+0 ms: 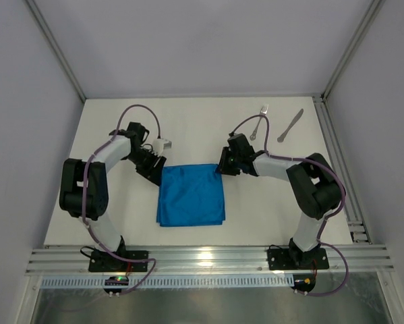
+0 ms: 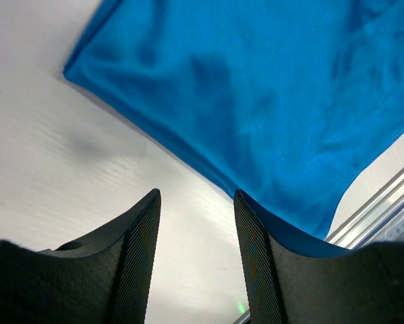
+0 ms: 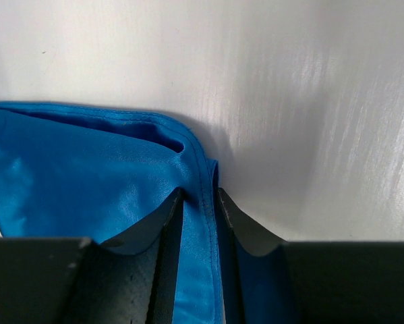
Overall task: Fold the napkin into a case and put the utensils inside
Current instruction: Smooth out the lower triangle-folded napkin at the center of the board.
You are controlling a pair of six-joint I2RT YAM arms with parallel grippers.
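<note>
The bright blue napkin [image 1: 191, 194] lies flat as a rough square at the table's middle. My left gripper [image 1: 156, 170] is at its far left corner, open, with bare table between the fingers [image 2: 195, 202]. The cloth edge [image 2: 255, 88] runs just past the right finger. My right gripper [image 1: 222, 165] is at the far right corner, its fingers close together round the stitched hem [image 3: 199, 196] of the napkin [image 3: 87, 169]. The silver fork [image 1: 259, 123] and knife [image 1: 291, 126] lie at the far right, apart from the cloth. No case shape shows.
A metal rail [image 1: 202, 260] runs along the near edge between the arm bases. A rail [image 1: 340, 169] also edges the table's right side. White walls close the back and sides.
</note>
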